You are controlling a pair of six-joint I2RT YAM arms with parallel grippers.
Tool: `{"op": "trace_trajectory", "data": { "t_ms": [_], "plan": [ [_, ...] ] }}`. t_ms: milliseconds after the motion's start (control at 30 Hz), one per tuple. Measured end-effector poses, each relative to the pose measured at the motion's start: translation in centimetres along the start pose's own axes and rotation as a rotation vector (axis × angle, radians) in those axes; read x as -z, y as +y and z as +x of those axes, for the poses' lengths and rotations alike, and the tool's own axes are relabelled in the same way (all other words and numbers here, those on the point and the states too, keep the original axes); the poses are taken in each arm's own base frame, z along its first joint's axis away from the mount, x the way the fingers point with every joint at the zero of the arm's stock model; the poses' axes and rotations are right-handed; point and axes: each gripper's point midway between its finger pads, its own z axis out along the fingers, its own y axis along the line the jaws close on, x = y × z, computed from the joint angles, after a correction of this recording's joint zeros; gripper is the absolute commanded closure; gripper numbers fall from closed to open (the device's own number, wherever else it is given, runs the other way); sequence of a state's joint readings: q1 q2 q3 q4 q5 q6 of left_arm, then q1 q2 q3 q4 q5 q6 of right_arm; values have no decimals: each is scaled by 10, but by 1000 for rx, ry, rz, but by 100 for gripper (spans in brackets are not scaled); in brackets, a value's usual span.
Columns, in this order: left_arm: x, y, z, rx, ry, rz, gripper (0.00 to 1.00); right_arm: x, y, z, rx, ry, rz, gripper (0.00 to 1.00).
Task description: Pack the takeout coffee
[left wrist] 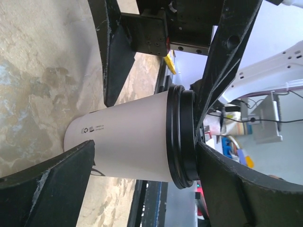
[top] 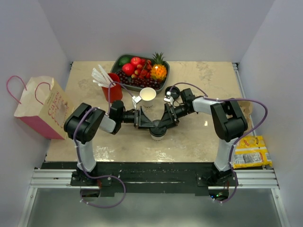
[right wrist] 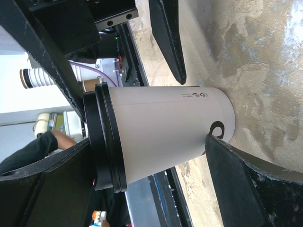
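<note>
Where the two arms meet at the middle of the table (top: 199,137), the top camera shows you little of the takeout coffee (top: 157,135): only a strip of white wall shows below the black fingers, and its lid blends into them. The left gripper (top: 147,124) and right gripper (top: 165,122) flank it from either side, and you cannot judge their opening from up here. Beyond them stand a plain white cup (top: 148,94), a red cup (top: 114,91) with straws and a tray of fruit (top: 115,65). A pink paper bag (top: 40,106) stands at the table's left edge, and yellow packets (top: 251,152) lie at the right.

In the left wrist view the picture is turned sideways, so you see the takeout coffee (left wrist: 132,142) standing on the table with its base to the left and its black lid to the right. Both fingers of the left gripper (left wrist: 147,147) are cut off by the bottom edge. One crosses in front of the base and hides a corner, the other sits just beside the lid. The jaws are spread wide with nothing clamped, and you cannot tell whether either touches the cup.

The right wrist view mirrors this. The right gripper (right wrist: 149,142) is spread wide too, one finger beside the lid, the other covering part of the base and its printed mark, and contact is again unclear
</note>
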State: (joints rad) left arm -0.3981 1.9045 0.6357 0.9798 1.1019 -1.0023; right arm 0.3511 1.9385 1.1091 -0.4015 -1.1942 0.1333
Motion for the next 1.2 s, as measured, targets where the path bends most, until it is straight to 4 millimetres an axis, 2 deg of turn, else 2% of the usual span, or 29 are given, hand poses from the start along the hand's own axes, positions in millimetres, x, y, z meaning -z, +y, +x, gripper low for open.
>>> {"op": "trace_trajectory", "data": {
  "t_ms": [300,567,900,1200],
  "plan": [
    [-4,-3,-14,-2,-21,41,13,0,3,-3,0,-4,-18,4],
    [-5,7,-17,-9,-19,-11,15,-4,2,-27,6,-32,-48,2],
    [-3,9,-22,-34,-25,-30,15,-7,2,-41,-52,-67,-84,2],
    [-3,9,-21,-41,-21,-35,16,-8,0,-40,-92,-71,-75,4]
  ]
}}
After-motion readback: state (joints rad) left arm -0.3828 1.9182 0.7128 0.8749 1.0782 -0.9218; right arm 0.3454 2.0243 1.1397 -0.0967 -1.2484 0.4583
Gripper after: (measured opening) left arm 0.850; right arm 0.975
